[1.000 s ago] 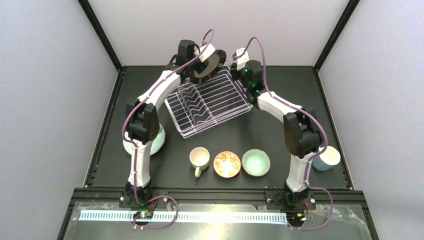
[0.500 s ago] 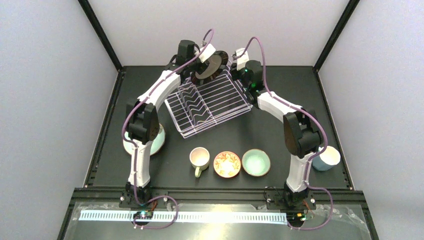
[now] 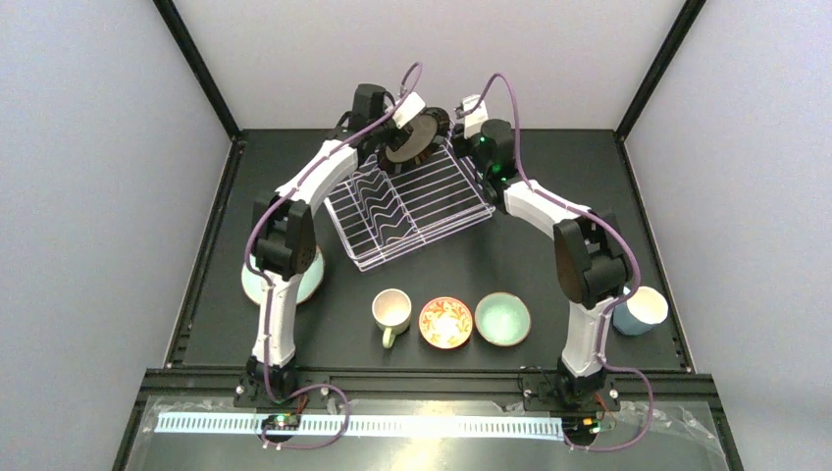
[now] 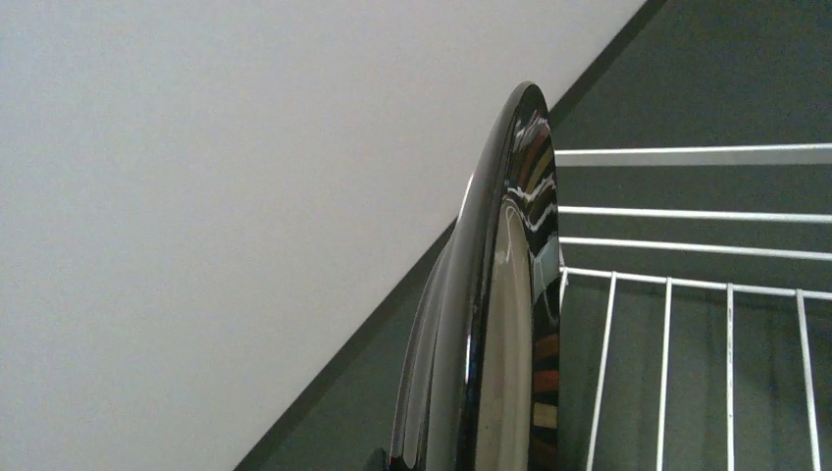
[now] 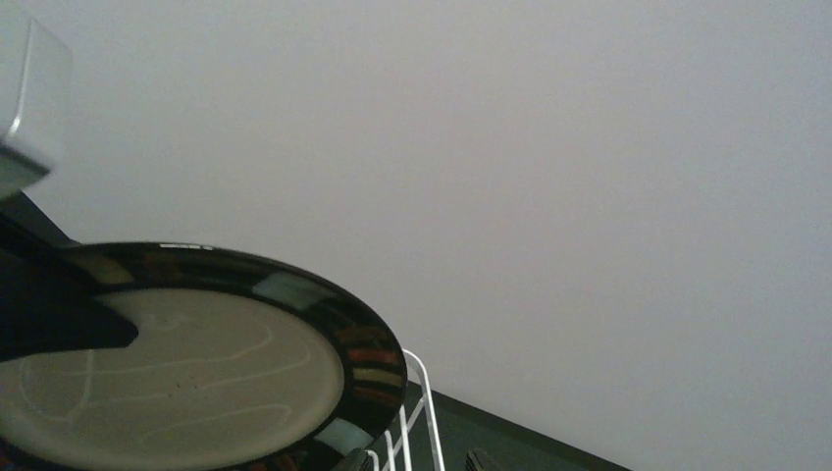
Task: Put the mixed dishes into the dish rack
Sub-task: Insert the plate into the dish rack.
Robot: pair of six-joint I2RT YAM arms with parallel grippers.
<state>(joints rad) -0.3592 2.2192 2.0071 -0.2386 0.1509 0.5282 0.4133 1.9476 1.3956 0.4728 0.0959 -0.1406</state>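
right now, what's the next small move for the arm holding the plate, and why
Probably ease the cream plate with dark striped rim down toward the wavy dividers of the dish rack. The left jaws hold it nearly on edge above the rack's far end, with the rack's wires just beside it in the left wrist view, and it is not yet in a slot.

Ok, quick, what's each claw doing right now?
Left claw: shut on the striped plate.
Right claw: in view, cannot tell open or shut.
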